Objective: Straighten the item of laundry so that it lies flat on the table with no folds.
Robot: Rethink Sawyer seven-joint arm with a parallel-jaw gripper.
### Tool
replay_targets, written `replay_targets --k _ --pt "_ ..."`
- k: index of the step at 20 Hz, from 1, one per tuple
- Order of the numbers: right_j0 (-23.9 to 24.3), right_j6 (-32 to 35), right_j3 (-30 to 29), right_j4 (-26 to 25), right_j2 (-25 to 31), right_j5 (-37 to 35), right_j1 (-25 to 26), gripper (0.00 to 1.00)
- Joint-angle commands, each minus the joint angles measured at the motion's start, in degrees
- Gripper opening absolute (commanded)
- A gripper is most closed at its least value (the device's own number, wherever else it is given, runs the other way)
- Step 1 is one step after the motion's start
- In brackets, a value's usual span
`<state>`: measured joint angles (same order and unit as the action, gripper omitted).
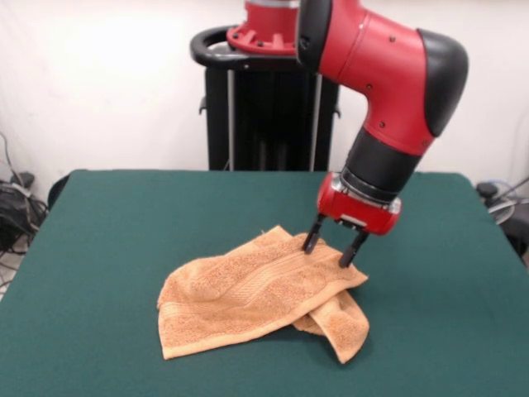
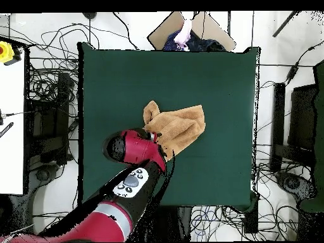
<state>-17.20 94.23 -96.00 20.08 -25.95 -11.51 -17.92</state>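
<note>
Front view: towel (image 1: 256,302) lies mid-worktop (image 1: 99,248), doubled over itself, one corner tucked under and poking out at the near right. Gripper (image 1: 332,244) sits at the towel's far edge, fingers apart, tips at the cloth; nothing clamped that I can see.

Overhead view: towel (image 2: 178,128) is a crumpled, irregular patch near centre, gripper (image 2: 157,140) at its edge. Judgement: flattening barely begun; folds remain.
</note>
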Motion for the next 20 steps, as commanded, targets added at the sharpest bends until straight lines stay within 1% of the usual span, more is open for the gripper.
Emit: replay_targets --k 1,5,11,20 --pt "0.4 17.1 0.1 4.3 5.7 5.0 4.2 1.0" --pt "1.2 16.6 0.0 4.4 6.7 6.7 5.1 1.0" --pt "1.9 16.0 -0.2 4.7 7.4 7.5 5.3 1.0" --pt "2.9 15.0 0.2 5.0 7.8 6.2 4.6 1.0"
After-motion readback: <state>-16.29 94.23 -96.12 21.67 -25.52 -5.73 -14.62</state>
